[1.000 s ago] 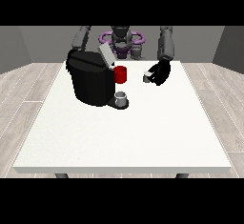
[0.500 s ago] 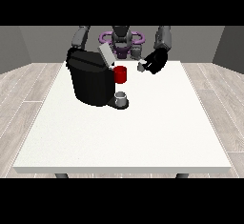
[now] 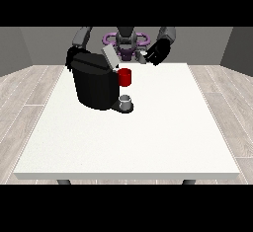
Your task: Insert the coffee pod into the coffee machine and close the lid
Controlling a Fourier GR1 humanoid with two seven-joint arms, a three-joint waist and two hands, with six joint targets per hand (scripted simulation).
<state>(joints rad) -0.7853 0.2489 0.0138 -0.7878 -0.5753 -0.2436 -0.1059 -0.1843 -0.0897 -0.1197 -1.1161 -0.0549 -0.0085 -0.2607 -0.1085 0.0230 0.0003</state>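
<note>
Coffee pod held up beside the machine

Coffee pod (image 3: 142,58) is the small grey thing up in the air, just to the view's right of the coffee machine (image 3: 95,84) and a little above its top. The hand at the view's right (image 3: 157,53) has its dark fingers curled round the pod, so the pod is off the worktop (image 3: 148,137) and not in the machine yet.

The coffee machine is a big black box near the robot's side of the worktop. Its lid (image 3: 110,57) is a grey flap that stands tilted up at the top, so the machine is open. A red part (image 3: 125,77) sticks out from the machine's front, and a small grey cup (image 3: 126,100) sits on the drip tray right under it.

The hand at the view's left (image 3: 72,60) is behind the far edge of the machine. Only a bit of it shows — I cannot tell if its fingers are open or closed.

The step in hand looks like carrying the pod to the open top. Next, I think, the pod must go sideways over the hole under the lid, come down straight, and be let go. It should not bump the raised lid on the way. After that the lid needs a push down to close.
</note>
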